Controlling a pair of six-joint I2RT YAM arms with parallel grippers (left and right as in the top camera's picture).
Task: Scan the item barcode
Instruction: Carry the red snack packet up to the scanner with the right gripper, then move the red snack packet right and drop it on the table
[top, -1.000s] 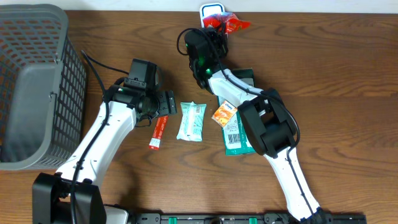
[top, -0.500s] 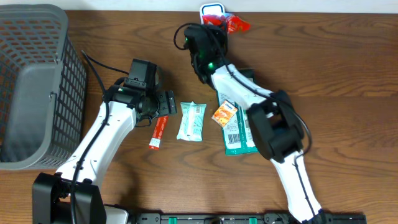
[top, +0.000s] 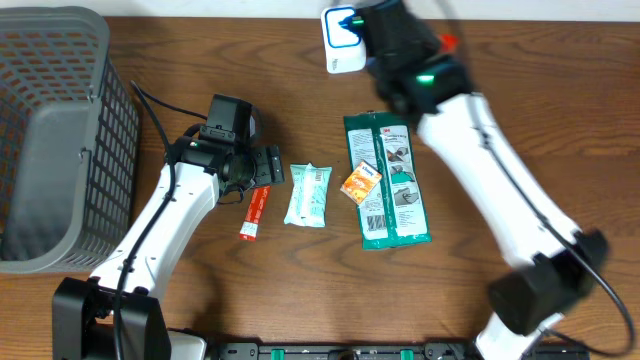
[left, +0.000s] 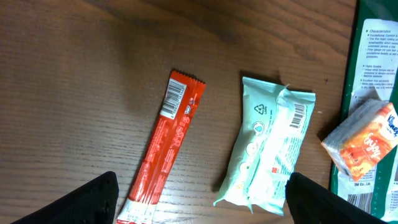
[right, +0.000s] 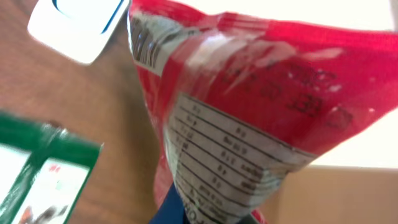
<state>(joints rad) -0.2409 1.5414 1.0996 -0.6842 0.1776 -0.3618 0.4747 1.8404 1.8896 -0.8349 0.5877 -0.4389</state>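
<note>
Wood table (top: 560, 130), far edge: red packet (right: 249, 93) is pinched tight in the right gripper (top: 425, 48), held up just beside the white scanner (top: 340, 38). I'd tilt it so the barcode (right: 144, 43) faces the scanner window squarely; the left gripper (top: 268, 166) hangs open over the red stick pack (left: 165, 149).

Overhead, the right arm (top: 470, 125) is a blur covering all but a sliver of the red packet (top: 447, 42) and part of the white scanner (top: 336, 48). The grey basket (top: 100, 120) runs off the left edge. At the right wrist the packet fills the frame, its barcode (right: 146, 43) too blurred to read, the right gripper's fingers hidden behind it. At the left wrist the green packet (left: 376, 62) and orange pack (left: 364, 149) are cut at the right, the red stick (left: 165, 149) at the bottom.
</note>
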